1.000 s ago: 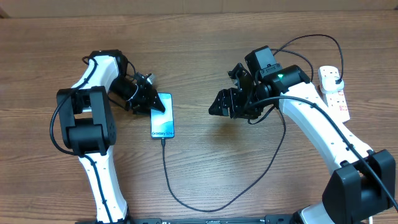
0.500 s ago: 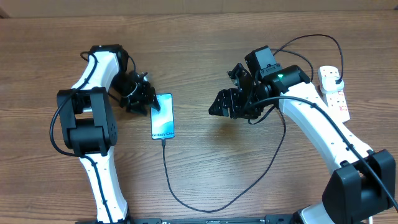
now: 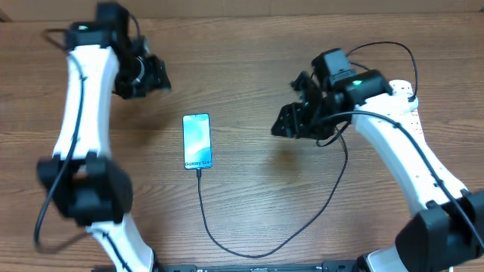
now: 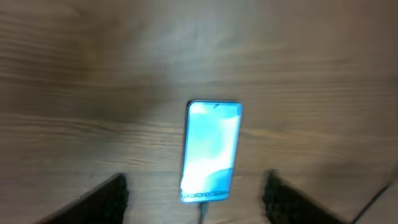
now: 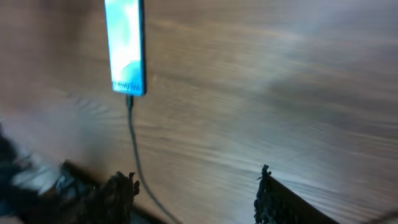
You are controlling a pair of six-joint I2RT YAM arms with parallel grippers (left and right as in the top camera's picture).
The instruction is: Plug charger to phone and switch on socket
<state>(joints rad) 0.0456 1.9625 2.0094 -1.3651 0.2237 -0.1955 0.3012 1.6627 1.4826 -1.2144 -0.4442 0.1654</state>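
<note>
The phone (image 3: 197, 141) lies flat on the wooden table with its light blue screen up; it also shows in the left wrist view (image 4: 211, 151) and the right wrist view (image 5: 126, 46). The thin black charger cable (image 3: 227, 249) enters its near end, loops across the table and runs to the white socket strip (image 3: 407, 109) at the far right. My left gripper (image 3: 150, 75) is open and empty, raised up and left of the phone. My right gripper (image 3: 291, 121) is open and empty, right of the phone, over bare wood.
The socket's thick white cord runs off at the far right. The black cable (image 3: 344, 162) arcs near the table's front edge (image 3: 249, 255) and passes under my right arm.
My left arm has lifted away from the phone's left edge, up and to the left. My right gripper has shifted slightly right and back. The phone has not moved.
</note>
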